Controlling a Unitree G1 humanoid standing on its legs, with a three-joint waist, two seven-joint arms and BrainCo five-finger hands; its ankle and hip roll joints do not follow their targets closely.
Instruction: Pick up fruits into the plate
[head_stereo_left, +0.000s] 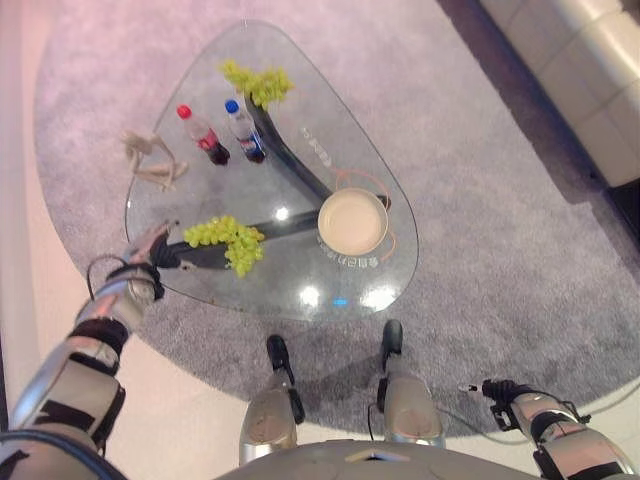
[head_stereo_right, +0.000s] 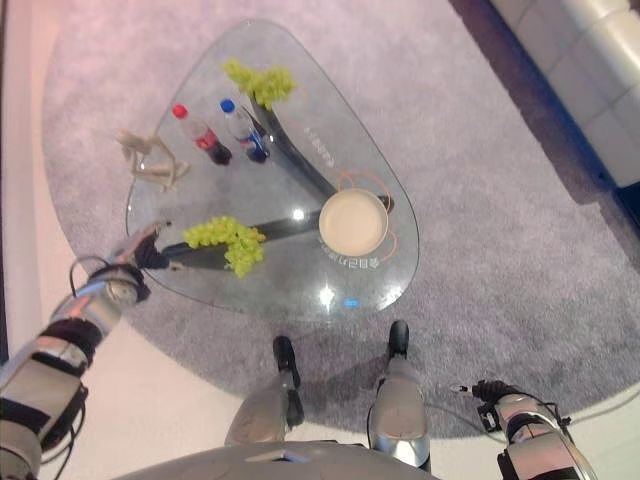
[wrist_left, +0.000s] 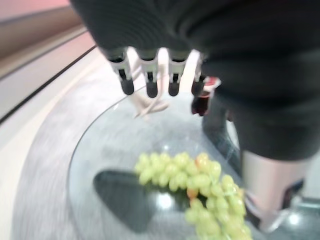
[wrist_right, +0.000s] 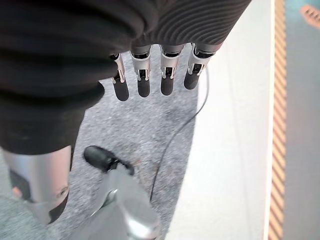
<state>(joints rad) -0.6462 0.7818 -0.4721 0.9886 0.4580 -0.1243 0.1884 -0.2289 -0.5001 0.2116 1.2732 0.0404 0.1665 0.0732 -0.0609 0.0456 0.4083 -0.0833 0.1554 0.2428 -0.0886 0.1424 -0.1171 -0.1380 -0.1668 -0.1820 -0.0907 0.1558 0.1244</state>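
We look down on a grey carpet (head_stereo_left: 480, 200) holding a rounded triangular glass table (head_stereo_left: 200, 60). Near its right side sits a round cream plate (head_stereo_left: 352, 221), smooth and bare. One bunch of green grapes (head_stereo_left: 228, 240) lies at the near left of the glass, a second grape bunch (head_stereo_left: 258, 83) at the far end. Two small bottles (head_stereo_left: 222, 133) stand between them. Our left hand (head_stereo_left: 150, 246) hovers at the table's left edge, fingers (wrist_left: 150, 75) straight and relaxed, holding nothing, just beside the near grapes. Our right hand (wrist_right: 150, 70) hangs low at the near right, fingers loose, well apart from the table.
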